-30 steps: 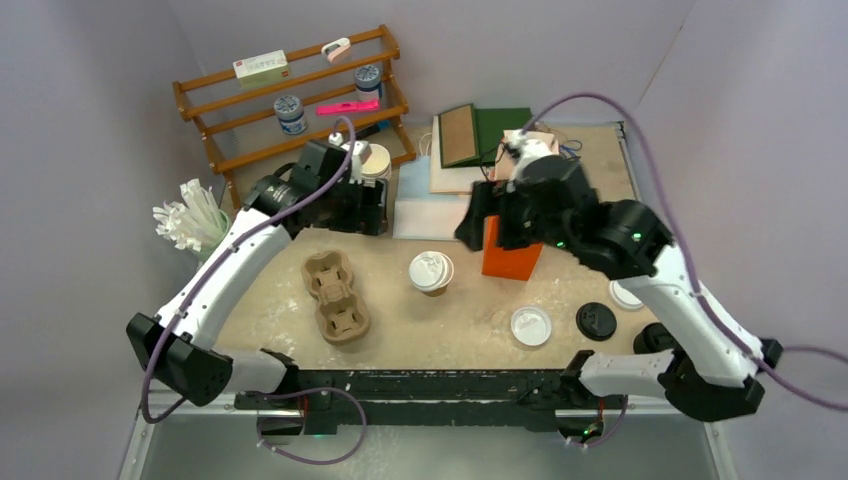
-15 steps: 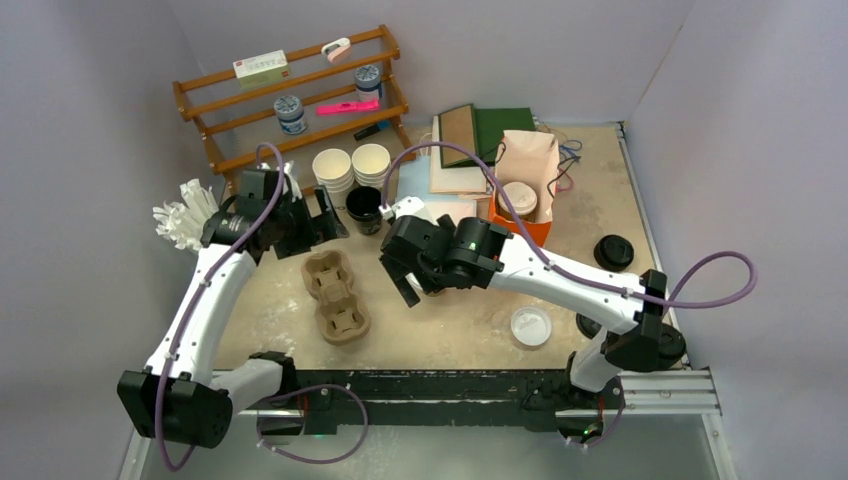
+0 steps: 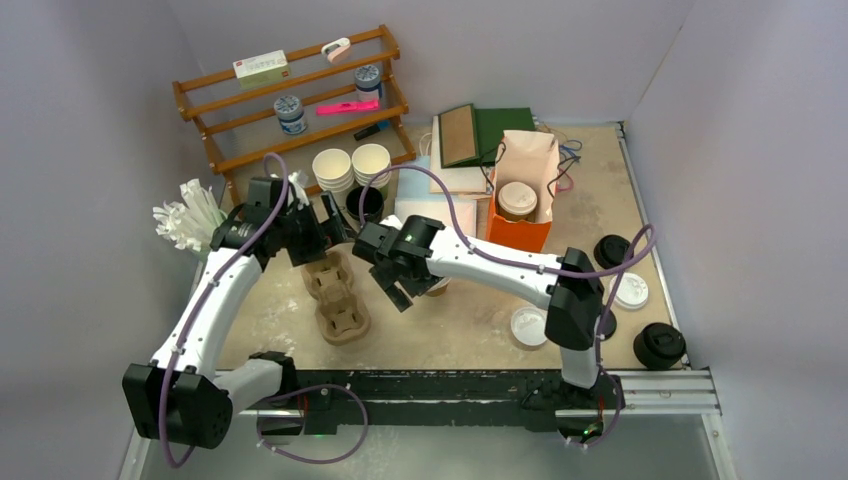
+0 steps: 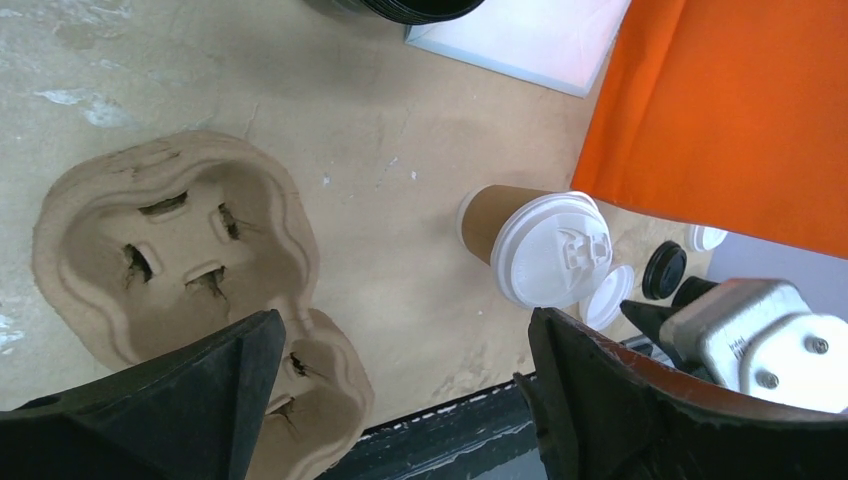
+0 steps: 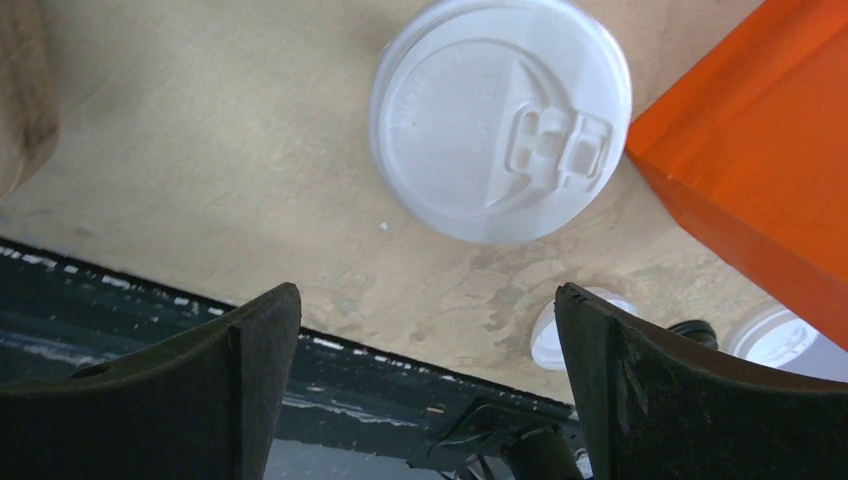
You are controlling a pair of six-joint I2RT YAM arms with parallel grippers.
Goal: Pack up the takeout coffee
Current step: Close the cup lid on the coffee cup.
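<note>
Both sets of jaws apart, empty, R gripper [image 5: 425, 295] over lidded kraft cup [image 5: 500, 115], L gripper [image 4: 405, 320] nr pulp carrier [image 4: 170, 250].

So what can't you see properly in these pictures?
- Top view: the lidded cup is nearly all hidden under the right arm.
- Right wrist view: the lid hides the cup's brown side.
- Left wrist view: the left gripper covers the near end of the cup tray.

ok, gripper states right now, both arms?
Left gripper: open, empty.
Right gripper: open, empty; the white-lidded brown kraft-paper cup sits ahead of it, ungrasped.
</note>
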